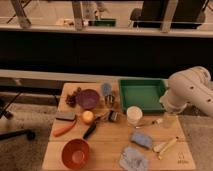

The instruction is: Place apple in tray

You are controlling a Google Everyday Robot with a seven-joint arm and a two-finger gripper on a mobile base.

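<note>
The apple (87, 116), small and yellowish with a red blush, lies on the wooden table left of centre, just below the purple bowl (88, 98). The green tray (142, 96) stands at the back right of the table, and nothing shows inside it. My white arm comes in from the right edge. Its gripper (168, 119) hangs at the table's right side, just below the tray's front right corner and far to the right of the apple.
A red bowl (75, 153) sits front left and an orange carrot-like thing (65, 131) lies left of the apple. A white cup (133, 115), a black tool (91, 130), a blue sponge (141, 139), a cloth (134, 159) and a yellow brush (166, 146) are spread across the middle and right.
</note>
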